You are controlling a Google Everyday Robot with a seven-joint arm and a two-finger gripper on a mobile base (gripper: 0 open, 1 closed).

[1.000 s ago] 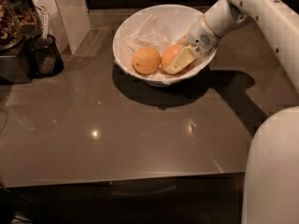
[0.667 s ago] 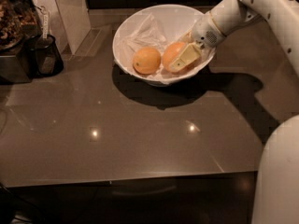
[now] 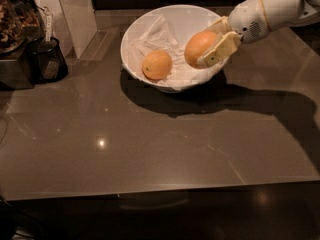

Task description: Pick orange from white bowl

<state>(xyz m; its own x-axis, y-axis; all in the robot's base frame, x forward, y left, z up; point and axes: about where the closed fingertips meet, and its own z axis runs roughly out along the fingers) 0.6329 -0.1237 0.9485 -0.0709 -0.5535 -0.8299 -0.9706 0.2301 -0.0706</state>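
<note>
The white bowl [image 3: 150,24] with crumpled white paper stands at the back middle of the brown counter. A paler yellow-orange fruit [image 3: 157,65] with a dark dot lies in its left part. My gripper [image 3: 212,41] reaches in from the upper right and is shut on the orange [image 3: 199,48], a deeper reddish-orange fruit. It holds the orange lifted above the bowl's right side, one cream finger [image 3: 219,50] in front of it and the other behind.
A dark container with a utensil [image 3: 47,59] and a dark appliance [image 3: 15,44] stand at the back left. A pale wall panel [image 3: 75,14] rises behind them. The counter's front edge [image 3: 160,189] runs across the lower frame.
My gripper, shut on the orange, has risen from the bowl's bottom and lifted the fruit above the bowl's right side. The paler fruit stays in place.
</note>
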